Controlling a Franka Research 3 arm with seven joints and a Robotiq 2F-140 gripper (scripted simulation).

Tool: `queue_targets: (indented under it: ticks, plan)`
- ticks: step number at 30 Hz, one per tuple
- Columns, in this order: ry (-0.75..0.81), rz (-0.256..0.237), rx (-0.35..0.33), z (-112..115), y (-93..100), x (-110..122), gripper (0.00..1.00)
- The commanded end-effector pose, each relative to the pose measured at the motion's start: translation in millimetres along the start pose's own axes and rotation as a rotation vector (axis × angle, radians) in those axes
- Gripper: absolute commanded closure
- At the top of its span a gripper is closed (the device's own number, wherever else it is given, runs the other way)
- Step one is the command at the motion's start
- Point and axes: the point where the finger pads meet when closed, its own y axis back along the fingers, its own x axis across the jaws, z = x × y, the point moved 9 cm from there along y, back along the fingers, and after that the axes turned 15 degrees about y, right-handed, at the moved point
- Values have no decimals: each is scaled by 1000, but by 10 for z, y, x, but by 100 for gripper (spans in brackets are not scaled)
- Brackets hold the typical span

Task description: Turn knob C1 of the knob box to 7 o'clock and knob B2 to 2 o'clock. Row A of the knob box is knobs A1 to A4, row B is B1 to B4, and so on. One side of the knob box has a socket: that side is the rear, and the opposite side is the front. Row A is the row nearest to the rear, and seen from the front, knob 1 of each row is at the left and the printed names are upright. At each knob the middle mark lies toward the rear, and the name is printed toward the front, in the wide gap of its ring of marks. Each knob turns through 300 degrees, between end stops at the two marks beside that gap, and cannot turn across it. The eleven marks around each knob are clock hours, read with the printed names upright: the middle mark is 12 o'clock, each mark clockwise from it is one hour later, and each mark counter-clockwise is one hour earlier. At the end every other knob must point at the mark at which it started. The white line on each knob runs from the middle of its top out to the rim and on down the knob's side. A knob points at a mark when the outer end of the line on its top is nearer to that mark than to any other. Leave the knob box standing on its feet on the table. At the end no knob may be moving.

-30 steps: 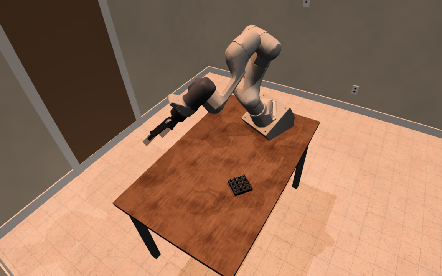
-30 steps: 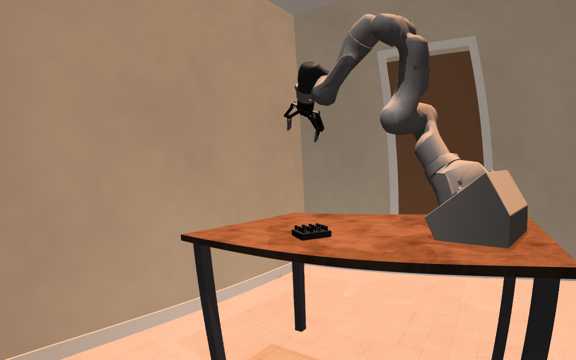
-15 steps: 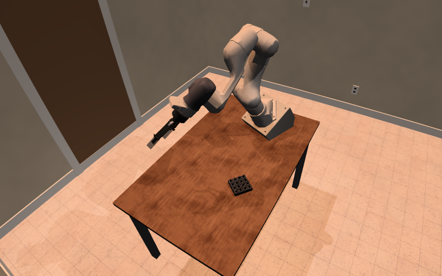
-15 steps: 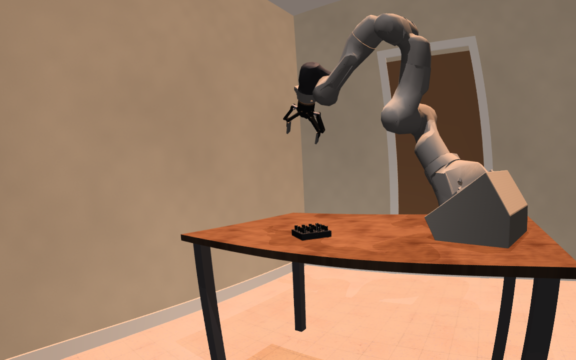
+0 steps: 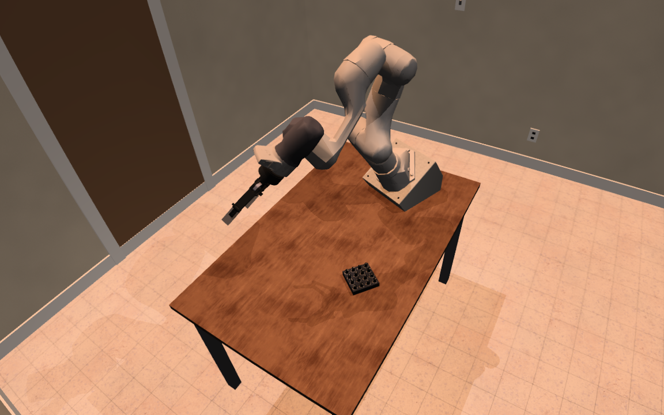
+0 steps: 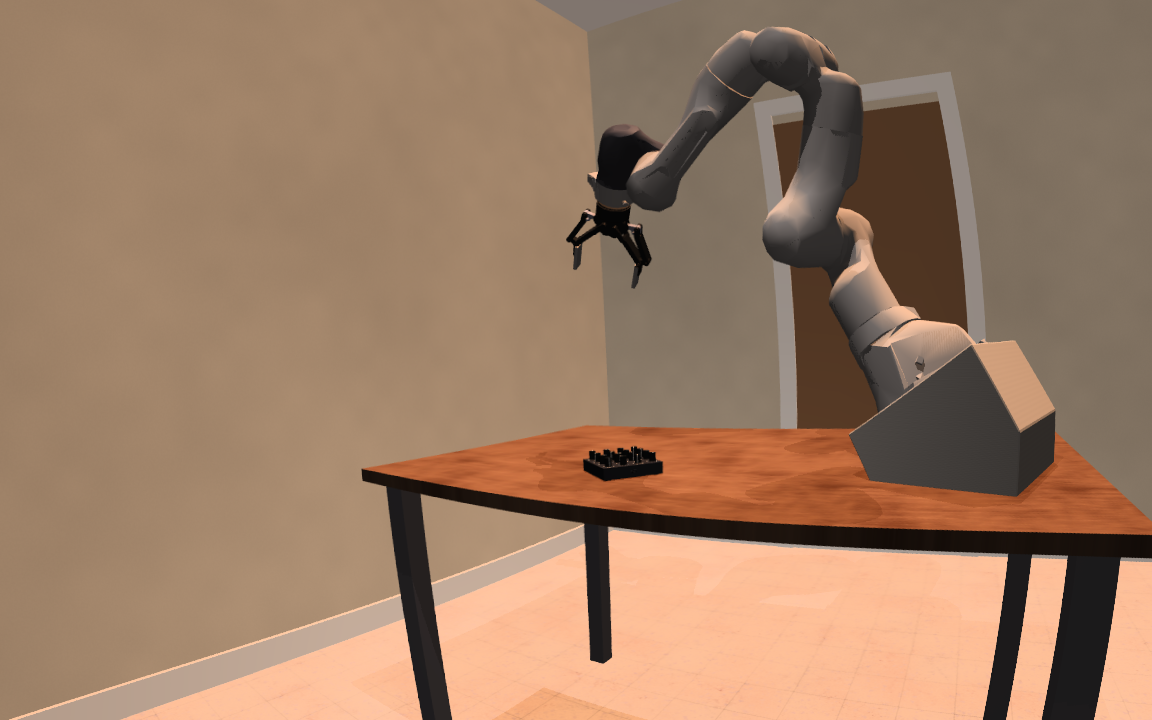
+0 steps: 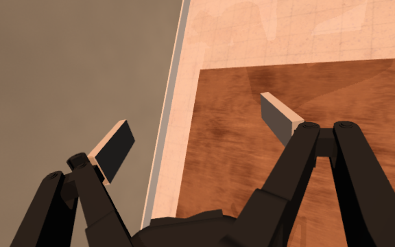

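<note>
Since the knob box [image 5: 353,291] [image 6: 625,471] looks light and skiddy, each knob's sides should be pinched gently; the claw [image 5: 241,206] [image 6: 605,274] [image 7: 193,118] is spread wide, nothing gripped.

Claw [image 7: 193,118], two dark-linked fingers, pale-edged pads [image 7: 116,151] spread wide. Brown wood counter [image 7: 218,165], beyond and beneath one finger. Pale tiled floor [image 7: 286,31], farther out. Drab wall [image 7: 64,68], behind the other finger.
</note>
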Motion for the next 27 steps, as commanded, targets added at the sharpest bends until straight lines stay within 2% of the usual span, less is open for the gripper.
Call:
queue_targets:
  ticks: [1,3,4,5,17,19,27]
  plan:
    - [15,4,0,-6,-9,10,0]
    - [15,4,0,-6,-9,10,0]
    - [122,-5,-56,158,-35,44,0]
    - [156,-9,-73,211,-43,54,0]
    - [358,-41,-169,545,-85,107,0]
    - [358,-41,-169,545,-85,107,0]
    - [516,-74,-238,820,-107,143,0]
